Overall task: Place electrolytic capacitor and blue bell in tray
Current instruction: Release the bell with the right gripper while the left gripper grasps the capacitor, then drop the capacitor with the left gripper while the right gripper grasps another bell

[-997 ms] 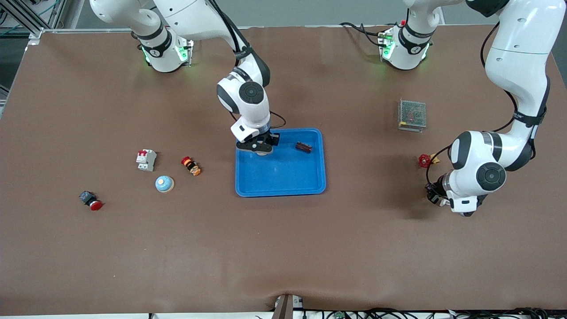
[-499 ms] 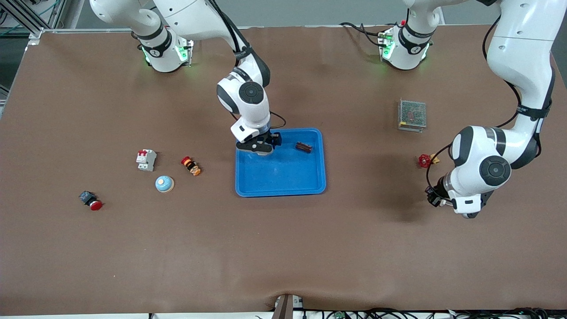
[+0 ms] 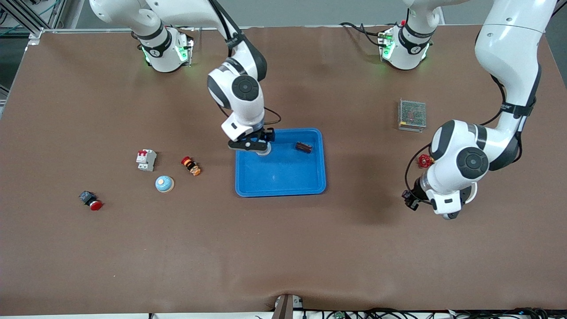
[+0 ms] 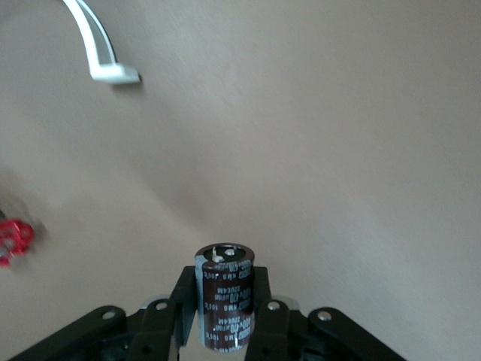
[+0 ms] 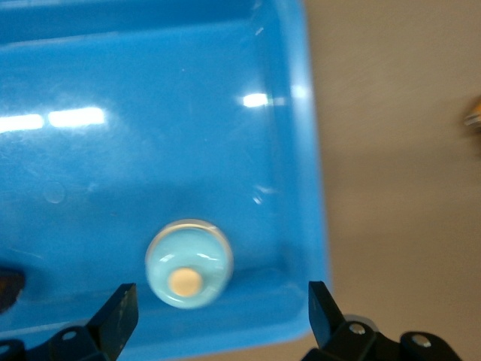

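Blue bell (image 5: 189,264) lying in tray (image 3: 283,181), right gripper (image 5: 218,316) spread apart above it, electrolytic capacitor (image 4: 224,295) clamped by left gripper (image 4: 225,320) over desk (image 3: 283,248)

A brown mat (image 3: 283,248) is covering the whole tabletop, wrinkling slightly near the edge closest to the front camera. A silver metal rim (image 3: 88,30) is running along the table's edge by the arm bases, with a pale grey floor (image 3: 310,11) showing past it. An aluminium frame (image 3: 26,17) is standing off 1 corner. Soft overhead light is casting blurred shadows on the mat.
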`<state>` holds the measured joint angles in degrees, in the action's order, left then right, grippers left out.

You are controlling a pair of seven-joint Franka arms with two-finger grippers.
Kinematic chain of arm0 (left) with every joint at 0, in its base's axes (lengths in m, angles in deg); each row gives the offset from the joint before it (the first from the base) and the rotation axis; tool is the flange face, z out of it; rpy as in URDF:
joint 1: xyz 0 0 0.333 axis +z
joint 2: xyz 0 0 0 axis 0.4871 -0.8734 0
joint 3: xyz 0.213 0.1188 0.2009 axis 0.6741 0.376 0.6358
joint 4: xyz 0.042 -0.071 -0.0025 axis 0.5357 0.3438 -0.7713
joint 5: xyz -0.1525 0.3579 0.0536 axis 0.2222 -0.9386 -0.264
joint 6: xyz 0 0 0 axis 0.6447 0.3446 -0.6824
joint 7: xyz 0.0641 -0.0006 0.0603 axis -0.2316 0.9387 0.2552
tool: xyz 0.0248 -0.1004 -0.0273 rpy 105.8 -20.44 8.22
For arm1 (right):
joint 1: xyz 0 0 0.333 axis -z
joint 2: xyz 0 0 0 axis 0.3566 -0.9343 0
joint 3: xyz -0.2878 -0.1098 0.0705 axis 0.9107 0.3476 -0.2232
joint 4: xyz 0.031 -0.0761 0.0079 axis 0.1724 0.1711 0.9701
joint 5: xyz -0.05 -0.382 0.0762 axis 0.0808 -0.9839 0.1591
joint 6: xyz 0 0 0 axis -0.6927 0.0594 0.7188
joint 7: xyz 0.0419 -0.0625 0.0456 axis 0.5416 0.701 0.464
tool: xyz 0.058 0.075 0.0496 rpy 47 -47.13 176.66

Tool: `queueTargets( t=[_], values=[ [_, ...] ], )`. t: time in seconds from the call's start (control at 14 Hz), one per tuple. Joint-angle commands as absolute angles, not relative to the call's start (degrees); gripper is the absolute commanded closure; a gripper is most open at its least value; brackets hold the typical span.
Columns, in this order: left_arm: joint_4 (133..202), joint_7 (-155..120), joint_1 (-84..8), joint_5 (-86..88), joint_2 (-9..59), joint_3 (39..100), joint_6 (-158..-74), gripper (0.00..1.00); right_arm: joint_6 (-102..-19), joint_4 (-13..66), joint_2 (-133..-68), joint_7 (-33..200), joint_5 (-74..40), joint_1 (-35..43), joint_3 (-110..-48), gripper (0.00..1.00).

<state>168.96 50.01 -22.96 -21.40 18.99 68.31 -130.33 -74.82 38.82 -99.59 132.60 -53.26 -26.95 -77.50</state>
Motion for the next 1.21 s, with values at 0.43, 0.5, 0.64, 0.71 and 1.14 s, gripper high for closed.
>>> queueTargets(
  t=[0.43, 0.5, 0.64, 0.71, 1.14],
  values=[
    [165.5, 69.6, -34.4, -21.5, 19.1, 68.2, -130.1, 1.00, -64.0, 40.1, -88.6, 96.9, -61.7, -7.0, -77.4, 0.00],
    [165.3, 71.7, -35.6, -21.5, 18.9, 68.2, -130.1, 1.00, -64.5, 40.1, -88.8, 91.7, -61.7, -4.2, -77.4, 0.00],
    [163.4, 76.0, -38.3, -21.5, 17.6, 68.2, -130.1, 1.00, -67.7, 40.7, -89.1, 83.1, -61.6, 0.7, -77.5, 0.00],
    [162.5, 78.0, -39.3, -21.5, 17.3, 68.3, -130.1, 1.00, -69.6, 41.3, -89.3, 79.3, -61.6, 2.9, -77.5, 0.00],
    [159.4, 83.5, -48.6, -21.9, 14.4, 68.6, -130.4, 1.00, -82.4, 47.0, -92.8, 69.0, -60.5, 8.1, -77.7, 0.00]
  ],
)
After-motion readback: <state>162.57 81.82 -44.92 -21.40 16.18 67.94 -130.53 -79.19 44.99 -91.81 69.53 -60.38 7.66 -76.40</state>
